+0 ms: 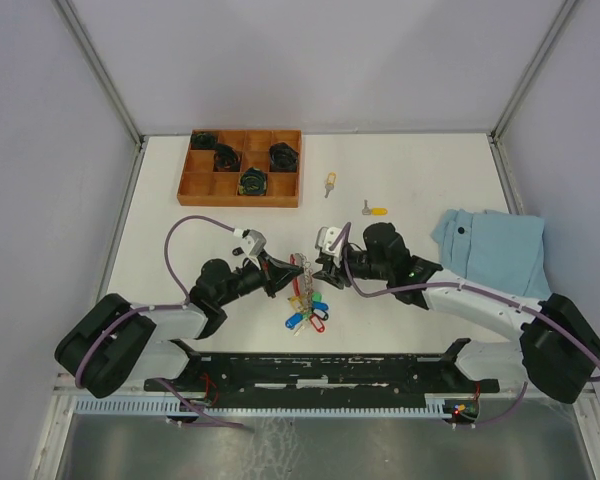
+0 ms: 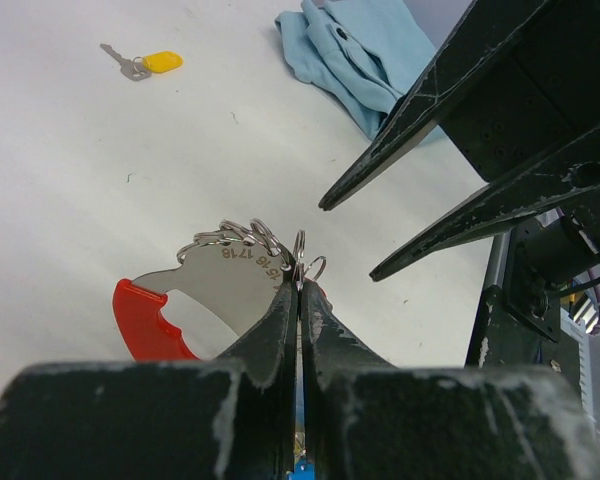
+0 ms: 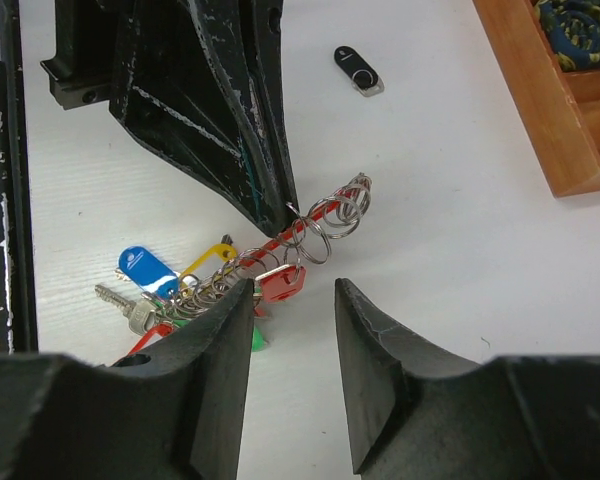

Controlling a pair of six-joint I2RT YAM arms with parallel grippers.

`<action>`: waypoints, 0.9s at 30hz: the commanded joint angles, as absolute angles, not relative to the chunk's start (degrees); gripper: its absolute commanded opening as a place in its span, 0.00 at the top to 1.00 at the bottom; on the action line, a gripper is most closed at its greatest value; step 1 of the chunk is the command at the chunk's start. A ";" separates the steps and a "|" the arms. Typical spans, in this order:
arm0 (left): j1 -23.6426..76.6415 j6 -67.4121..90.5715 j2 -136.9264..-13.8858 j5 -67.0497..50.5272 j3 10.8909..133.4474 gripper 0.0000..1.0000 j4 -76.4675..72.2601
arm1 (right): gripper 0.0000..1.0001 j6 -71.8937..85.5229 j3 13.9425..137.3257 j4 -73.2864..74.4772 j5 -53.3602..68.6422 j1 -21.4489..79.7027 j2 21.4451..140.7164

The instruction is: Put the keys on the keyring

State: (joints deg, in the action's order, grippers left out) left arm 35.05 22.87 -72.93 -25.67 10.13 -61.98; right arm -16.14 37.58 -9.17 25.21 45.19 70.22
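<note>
Step in hand, as judged: holding the bunch steady while the right pincer closes on it. The left pincer (image 2: 300, 287) is clamped tight on the keyring (image 2: 225, 272) at its cluster of small wire rings, lifting that end while the coloured tags trail on the counter (image 1: 430, 170). The right pincer (image 3: 293, 292) stands partly parted, holds nothing, and faces the keyring just beside it.

Two keys with yellow tags lie loose, well apart from the bunch: the far key (image 1: 330, 182) near the wooden tray (image 1: 195, 187), and the near key (image 1: 374, 210) between the tray and the blue cloth (image 1: 495, 250).

The next move likely calls for the right arm to finish closing on the keyring. The left grip should then let go.
</note>
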 commanded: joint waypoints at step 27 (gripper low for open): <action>34.94 22.51 -73.48 -26.93 10.82 0.97 -70.41 | 0.87 -13.44 40.69 -15.91 29.12 44.34 76.37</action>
State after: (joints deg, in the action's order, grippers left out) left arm 35.05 22.87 -73.54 -26.09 10.13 -64.07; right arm -13.65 38.17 -13.23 27.42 44.45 75.96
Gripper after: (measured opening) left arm 0.043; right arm 0.209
